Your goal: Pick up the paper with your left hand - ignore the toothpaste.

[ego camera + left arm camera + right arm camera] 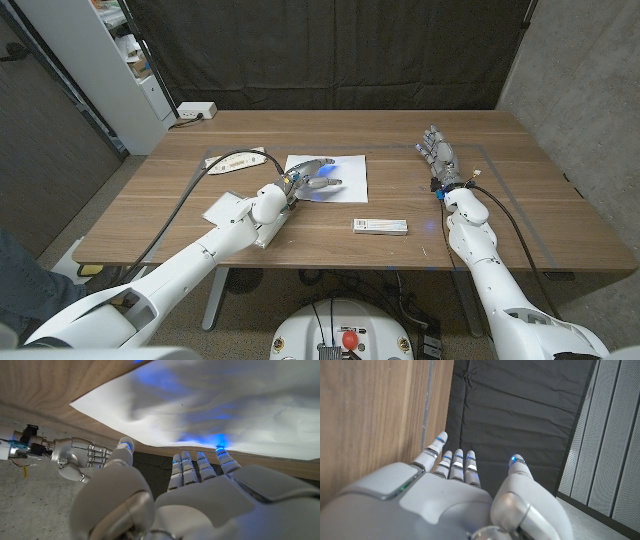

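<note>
Fingers [187,467] of the left hand [312,180] spread open over the paper [335,177], gripping nothing. Paper lies flat on the bench [520,220], just beyond the toothpaste [380,226]. Right hand [440,158] waits open, well apart from the paper.

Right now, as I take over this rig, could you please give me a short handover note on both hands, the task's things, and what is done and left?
Left hand: over the near-left part of the paper, fingers spread, holding nothing; whether the fingertips touch the sheet I cannot tell.
Right hand: open, waiting on the table's right side, away from both things.
Paper: lying on the table at centre, not lifted.
Toothpaste: boxed, on the table nearer the robot than the paper; leave it.
Done: left hand brought to the paper.
Left: grip the sheet with the left hand and lift it.
</note>
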Motion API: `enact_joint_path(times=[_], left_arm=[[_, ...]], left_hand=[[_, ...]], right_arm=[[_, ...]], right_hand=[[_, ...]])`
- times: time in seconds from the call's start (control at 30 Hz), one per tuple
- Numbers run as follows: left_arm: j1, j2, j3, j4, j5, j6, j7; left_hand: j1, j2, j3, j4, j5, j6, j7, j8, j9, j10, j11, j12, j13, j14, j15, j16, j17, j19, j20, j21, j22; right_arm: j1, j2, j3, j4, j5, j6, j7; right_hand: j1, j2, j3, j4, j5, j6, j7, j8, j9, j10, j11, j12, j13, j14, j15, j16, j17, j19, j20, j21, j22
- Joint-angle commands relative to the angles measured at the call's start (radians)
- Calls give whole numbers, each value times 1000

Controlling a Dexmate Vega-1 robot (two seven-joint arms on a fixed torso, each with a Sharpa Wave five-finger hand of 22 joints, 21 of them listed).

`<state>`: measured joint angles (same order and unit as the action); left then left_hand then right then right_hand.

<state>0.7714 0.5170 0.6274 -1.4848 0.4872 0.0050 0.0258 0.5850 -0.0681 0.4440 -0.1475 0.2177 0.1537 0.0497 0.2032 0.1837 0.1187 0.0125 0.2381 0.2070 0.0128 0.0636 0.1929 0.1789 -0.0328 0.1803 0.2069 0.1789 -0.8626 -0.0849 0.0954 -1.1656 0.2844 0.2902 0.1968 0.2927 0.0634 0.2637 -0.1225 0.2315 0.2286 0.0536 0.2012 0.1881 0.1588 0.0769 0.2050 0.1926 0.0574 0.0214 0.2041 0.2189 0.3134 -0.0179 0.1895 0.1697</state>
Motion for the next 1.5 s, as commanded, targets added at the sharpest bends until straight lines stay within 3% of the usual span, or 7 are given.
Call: enact_joint_path(times=[0.03, 0.6, 0.83, 0.97, 1.1, 1.27, 1.5], left_arm=[[-9, -3, 10, 19, -7, 12, -17], [-25, 0, 33, -12, 20, 109, -72], [-39, -3, 44, -18, 17, 134, -105], [-50, -4, 52, -19, 14, 146, -132], [-57, -7, 53, -15, 3, 153, -147], [-60, -13, 47, -7, -22, 148, -151], [-66, -15, 44, -1, -47, 150, -172]], left_hand=[[10, -2, -4, 1, -3, 8, -3, -1, 4, 0, -1, -2, 5, -2, 6, -2, 3, -7, 5, -2, 4], [17, 1, -8, 2, -4, 55, 6, 12, 4, 27, 0, 7, 6, 19, 5, 5, 3, 7, 4, 2, 4], [33, 8, -7, -1, -5, 68, 9, 11, 4, 45, 6, 11, 6, 57, 16, 15, 2, 53, 25, 17, 6], [57, 24, 1, -7, -8, 71, 10, 8, 4, 52, 11, 12, 6, 93, 27, 23, 4, 106, 31, 36, 12], [124, 53, 23, -21, -20, 71, 9, 5, 5, 63, 12, 14, 10, 139, 27, 31, 6, 208, 34, 74, 22], [279, 92, 57, -34, -35, 89, 5, 10, 7, 94, 7, 23, 18, 228, 12, 44, 11, 396, 34, 141, 28], [406, 123, 67, -34, -24, 105, 13, 12, 10, 118, 6, 30, 25, 307, -3, 68, 21, 528, 34, 190, 26]], right_arm=[[12, 4, 0, 19, -2, 5, 0], [41, 17, 10, 80, -3, 31, 18], [37, 18, 16, 78, -4, 38, 18], [33, 19, 18, 73, -3, 40, 18], [29, 19, 19, 66, -2, 40, 15], [26, 20, 20, 63, 0, 37, 13], [32, 23, 19, 73, 2, 41, 18]], right_hand=[[-6, 1, -3, 1, 3, 8, -1, -2, 3, 10, -1, -4, 3, 4, -1, 4, -1, 2, 5, 4, 2], [-6, 1, -2, 0, 4, 7, -2, -3, 3, 11, 1, -4, 3, 5, -1, 5, -1, 2, 5, 4, 2], [-5, 1, -2, 0, 4, 8, -5, -3, 3, 12, -2, -4, 3, 5, 0, 5, -1, 1, 6, 3, 2], [-5, 1, -2, 0, 4, 9, -5, -2, 3, 12, -1, -4, 3, 5, 1, 5, -1, 1, 7, 3, 2], [-5, 1, -2, 0, 4, 9, -5, -2, 3, 11, -2, -4, 3, 6, 1, 5, -1, 1, 7, 3, 2], [-5, 1, -2, 0, 4, 9, -5, -2, 3, 14, -2, -3, 3, 5, 2, 4, -1, 1, 8, 3, 2], [-5, 1, -2, 0, 4, 10, -5, -2, 3, 14, 0, -3, 3, 6, 2, 5, -1, 1, 9, 3, 2]])
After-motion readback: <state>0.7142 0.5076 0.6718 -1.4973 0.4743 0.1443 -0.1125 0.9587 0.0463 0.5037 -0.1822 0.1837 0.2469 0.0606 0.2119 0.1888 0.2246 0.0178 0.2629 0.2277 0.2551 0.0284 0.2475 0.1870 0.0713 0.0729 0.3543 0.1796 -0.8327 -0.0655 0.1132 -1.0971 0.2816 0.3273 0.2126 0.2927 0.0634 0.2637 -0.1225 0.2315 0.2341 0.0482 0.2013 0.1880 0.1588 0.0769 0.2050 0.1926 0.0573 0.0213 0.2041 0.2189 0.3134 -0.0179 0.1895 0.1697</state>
